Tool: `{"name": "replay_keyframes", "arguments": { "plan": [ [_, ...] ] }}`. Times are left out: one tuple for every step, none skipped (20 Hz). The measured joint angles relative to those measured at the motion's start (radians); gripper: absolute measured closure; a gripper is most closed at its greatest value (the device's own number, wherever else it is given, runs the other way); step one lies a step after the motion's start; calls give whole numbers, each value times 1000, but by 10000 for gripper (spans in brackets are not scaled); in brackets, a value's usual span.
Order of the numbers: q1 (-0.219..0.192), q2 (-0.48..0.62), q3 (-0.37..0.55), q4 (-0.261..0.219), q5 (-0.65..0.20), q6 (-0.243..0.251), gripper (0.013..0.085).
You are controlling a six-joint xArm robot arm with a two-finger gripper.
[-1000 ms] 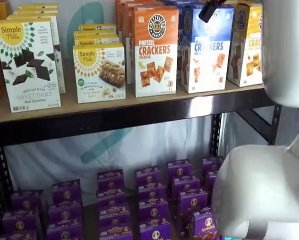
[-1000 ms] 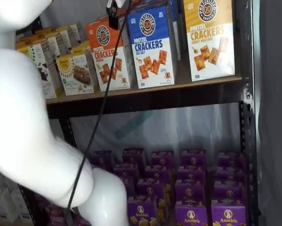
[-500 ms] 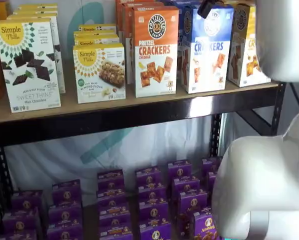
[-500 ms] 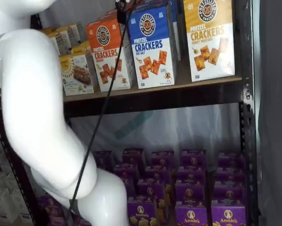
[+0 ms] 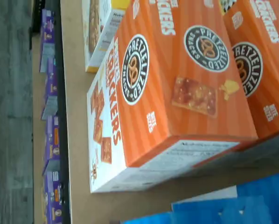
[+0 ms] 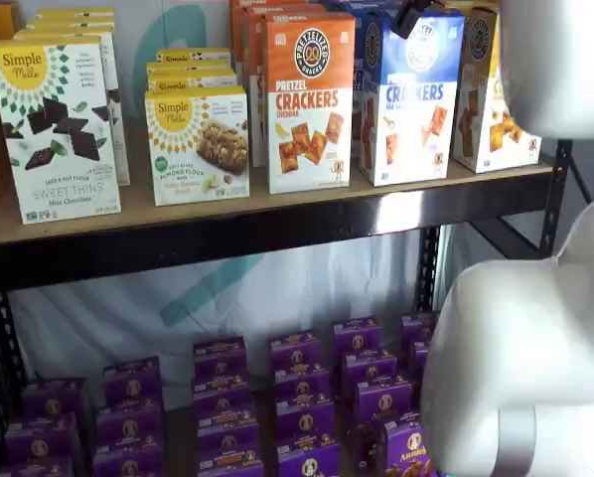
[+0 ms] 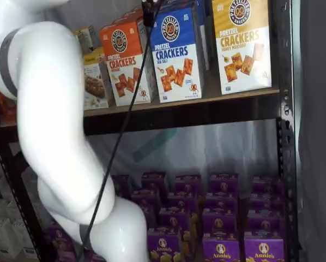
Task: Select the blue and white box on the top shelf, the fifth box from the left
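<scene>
**Black fingertips up at the blue cracker box**

Shelving fills both shelf views, white sheeting hung behind it. From where I'm sitting, only the dark tip of the gripper point(image 6: 412, 17) shows, poking down from the upper edge, and again in a shelf view point(image 7: 148, 13) with the black cable point(image 7: 119, 131) trailing down past it. Can't tell if the fingers are apart or together, no gap visible either way.

That tip sits right at the upper front of the blue and white box point(image 6: 410, 97), which stands upright on the top shelf point(image 6: 227, 231) between the orange-topped cheddar cracker box point(image 6: 309, 101) and the yellow-topped cracker box point(image 6: 491, 94). Same lineup in a shelf view: blue and white box point(image 7: 176, 54), orange one point(image 7: 126, 63).

Wrist view is mostly the orange cracker box point(image 5: 167, 93), with a blue box corner at the edge point(image 5: 242, 205).

Further out, Simple Mills boxes point(image 6: 54, 124) stand on the same board, purple Annie's boxes point(image 6: 297, 397) below, and the white arm point(image 7: 54, 136) looms in front.
</scene>
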Motion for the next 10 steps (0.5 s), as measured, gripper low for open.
{"name": "replay_keyframes", "arguments": {
  "plan": [
    [2, 11, -9, -9, 0, -2, 130],
    [4, 19, -17, -16, 1, -4, 130],
    [6, 29, -27, -25, 6, -5, 130],
    [8, 42, -40, -35, 14, -7, 130],
    [9, 54, -53, -44, 23, -8, 130],
    [10, 70, -72, -52, 42, -8, 130],
    [11, 82, -86, -57, 54, -8, 130],
    [12, 91, -95, -61, 61, -8, 130],
    [14, 97, -100, -64, 63, -7, 130],
    [16, 104, -107, -70, 69, -6, 130]
  ]
}}
